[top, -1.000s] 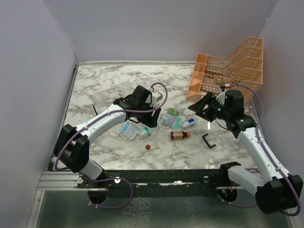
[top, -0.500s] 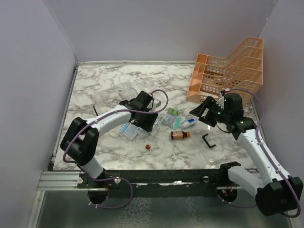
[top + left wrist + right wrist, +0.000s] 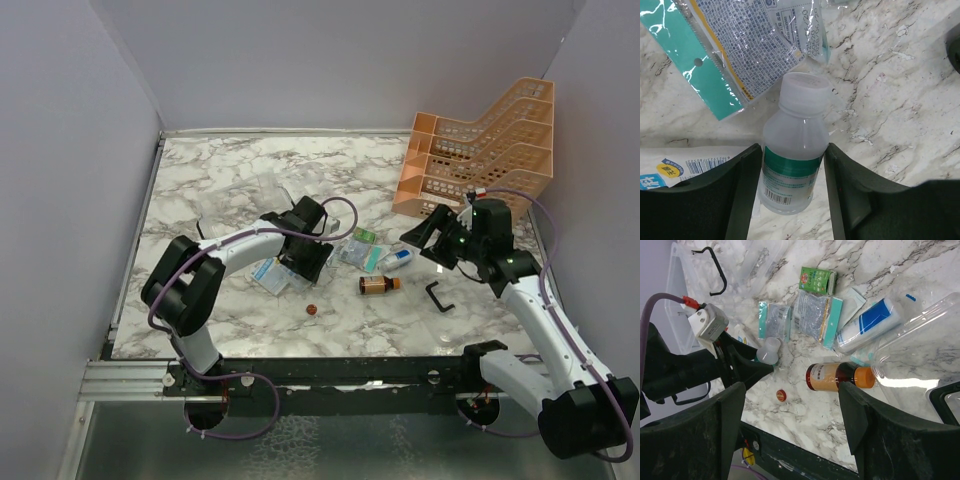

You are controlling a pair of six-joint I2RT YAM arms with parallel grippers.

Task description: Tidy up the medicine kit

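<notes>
The left hand (image 3: pixel 793 152) is now sitting low over the loose pile on the tabletop (image 3: pixel 230 165), having dropped down and forward from its higher spot behind the pile a second ago. In the left wrist view its two fingers are pressing against both sides of the white bottle (image 3: pixel 792 172), which is seemingly resting on the marble with its cap pointing at the teal sachets (image 3: pixel 730 55). So this hand is gripping the bottle, not yet carrying it. The right hand (image 3: pixel 790 387) is hanging with jaws wide and nothing between them, near the brown bottle (image 3: pixel 832 377) to the right of the pile, having hardly shifted. The medicine kit (image 3: pixel 674 290), a clear box with a black handle (image 3: pixel 715 270), is lying toward the far left, beyond the left arm and well apart from the pile. Judging from this, a carry is beginning: the next move is probably calling for a lift and a swing back toward the box
</notes>
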